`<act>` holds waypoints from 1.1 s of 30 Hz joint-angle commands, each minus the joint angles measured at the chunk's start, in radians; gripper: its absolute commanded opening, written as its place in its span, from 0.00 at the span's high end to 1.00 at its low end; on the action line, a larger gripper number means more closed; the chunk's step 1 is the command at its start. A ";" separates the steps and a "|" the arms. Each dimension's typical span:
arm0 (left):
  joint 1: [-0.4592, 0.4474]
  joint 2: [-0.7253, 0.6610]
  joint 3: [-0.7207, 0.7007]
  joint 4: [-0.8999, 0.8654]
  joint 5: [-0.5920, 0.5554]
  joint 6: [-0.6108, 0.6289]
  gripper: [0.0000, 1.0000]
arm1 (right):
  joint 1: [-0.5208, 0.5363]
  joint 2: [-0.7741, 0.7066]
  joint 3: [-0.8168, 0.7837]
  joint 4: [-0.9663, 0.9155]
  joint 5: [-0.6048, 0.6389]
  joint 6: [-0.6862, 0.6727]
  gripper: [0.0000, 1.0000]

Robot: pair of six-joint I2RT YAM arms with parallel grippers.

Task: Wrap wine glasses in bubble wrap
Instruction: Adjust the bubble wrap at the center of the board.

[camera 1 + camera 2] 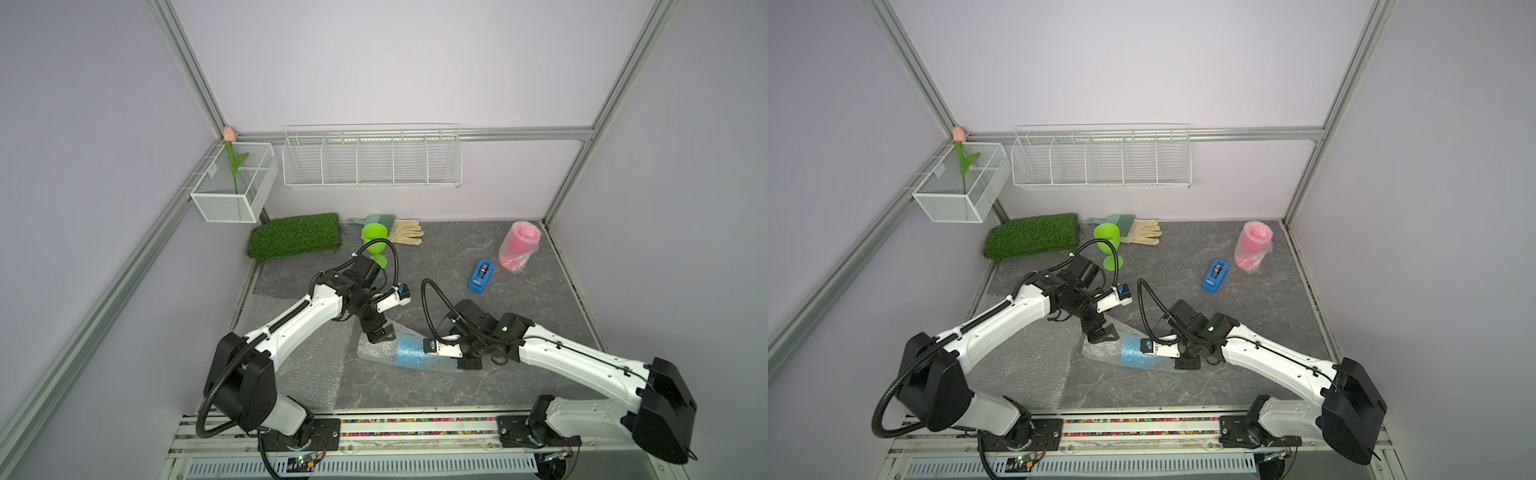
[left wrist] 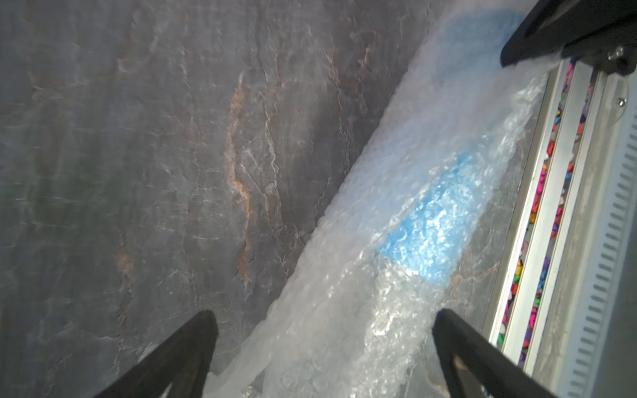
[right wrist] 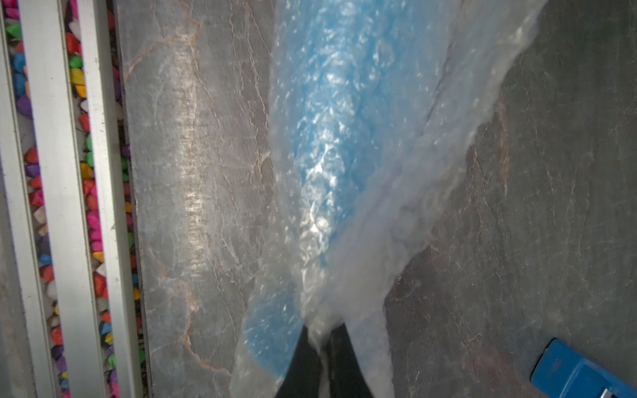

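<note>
Here, left tool (image 2: 325, 313) gapes over the blue goblet (image 2: 424, 234); right tool (image 3: 320, 330) pinches bubble wrap (image 3: 413, 172).

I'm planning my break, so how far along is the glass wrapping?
Done: the pink goblet stands wrapped at the back right. In hand: the blue goblet lies rolled in bubble wrap; the right hand pinches one end, the left hand is open over the other. Left: the green goblet stands bare, a spare sheet flat near the left arm.
</note>
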 commanded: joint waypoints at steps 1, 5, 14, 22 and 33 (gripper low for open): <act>-0.004 0.029 0.076 -0.132 0.120 0.193 0.00 | -0.018 0.001 -0.015 0.007 0.000 -0.013 0.93; -0.004 0.035 0.047 -0.152 0.179 0.243 0.03 | -0.060 -0.002 0.002 0.002 -0.044 0.013 0.93; -0.074 0.014 -0.069 -0.039 0.099 0.221 0.14 | -0.152 0.048 0.074 -0.037 -0.139 0.060 0.93; -0.085 0.036 -0.081 0.015 0.037 0.209 0.35 | -0.166 0.064 0.078 -0.049 -0.173 0.066 0.93; -0.091 0.039 -0.096 0.071 -0.057 0.206 0.38 | -0.179 0.079 0.089 -0.066 -0.188 0.064 0.93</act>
